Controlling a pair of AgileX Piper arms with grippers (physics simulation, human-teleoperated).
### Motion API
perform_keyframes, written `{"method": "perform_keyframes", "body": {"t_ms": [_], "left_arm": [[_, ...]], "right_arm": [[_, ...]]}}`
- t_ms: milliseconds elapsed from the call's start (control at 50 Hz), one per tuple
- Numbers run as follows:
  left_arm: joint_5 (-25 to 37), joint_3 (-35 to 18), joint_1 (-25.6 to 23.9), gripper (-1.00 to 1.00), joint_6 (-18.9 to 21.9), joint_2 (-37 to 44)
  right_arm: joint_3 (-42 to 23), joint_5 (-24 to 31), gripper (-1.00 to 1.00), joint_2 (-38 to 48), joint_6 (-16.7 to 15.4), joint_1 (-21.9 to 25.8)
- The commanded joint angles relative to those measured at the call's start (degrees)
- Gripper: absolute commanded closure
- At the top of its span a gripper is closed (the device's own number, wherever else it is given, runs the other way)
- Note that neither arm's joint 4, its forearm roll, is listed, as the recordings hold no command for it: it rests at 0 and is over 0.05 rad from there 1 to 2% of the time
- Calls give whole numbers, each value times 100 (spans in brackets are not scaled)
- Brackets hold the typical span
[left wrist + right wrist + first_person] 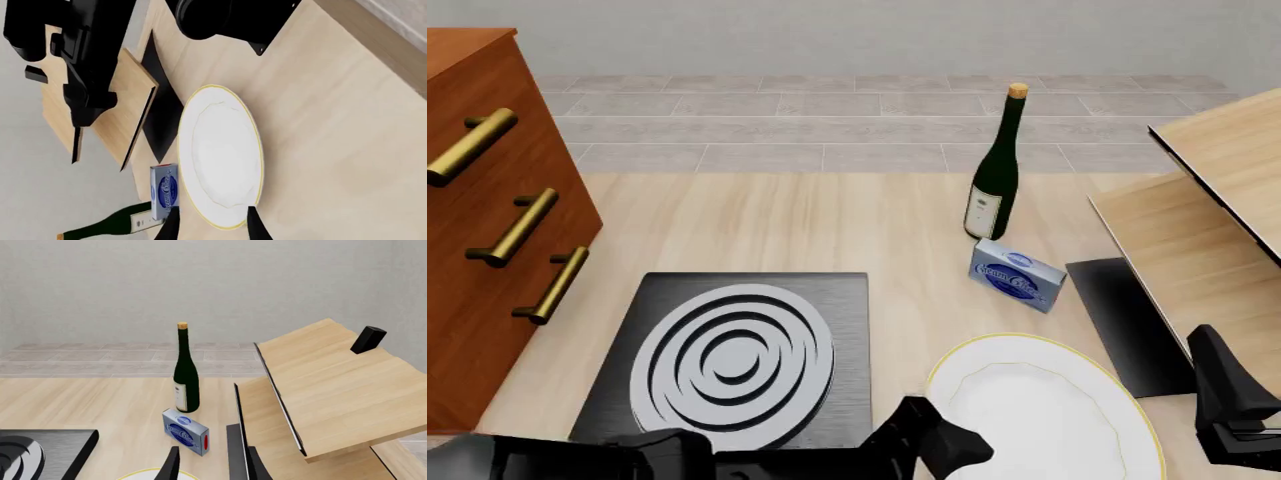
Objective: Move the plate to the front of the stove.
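Note:
The white plate [1048, 410] with its thin yellow rim lies flat on the table, to the right of the stove [734, 360], a dark square slab with silver rings. My left gripper [945, 447] is at the plate's left edge. In the left wrist view this gripper [212, 229] is open, and the plate [220, 155] has its near rim between the two fingertips. My right gripper [213, 466] is open and holds nothing. A sliver of the plate [157, 474] and a corner of the stove [40, 455] show below it. The right arm [1228, 400] stands just right of the plate.
A green wine bottle [994, 180] stands behind the plate, with a small blue box [1017, 275] in front of it. A plain black slab [1128, 325] lies at the plate's right. Tilted wooden shelves [1214, 200] fill the right side, and a wooden drawer cabinet [487, 230] the left.

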Motion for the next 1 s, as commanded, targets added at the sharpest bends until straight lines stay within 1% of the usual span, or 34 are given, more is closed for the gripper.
{"method": "perform_keyframes", "body": {"t_ms": [20,200,900,1000], "left_arm": [[-150,36,4,-100,21,227],[-233,8,-61,-100,7,418],[-447,-91,-16,-100,96,953],[-394,-192,-23,-100,39,1053]], "right_arm": [[0,0,-100,0,1,0],[0,0,-100,-1,0,0],[0,0,-100,3,1,-1],[0,0,-100,3,-1,-1]]}}
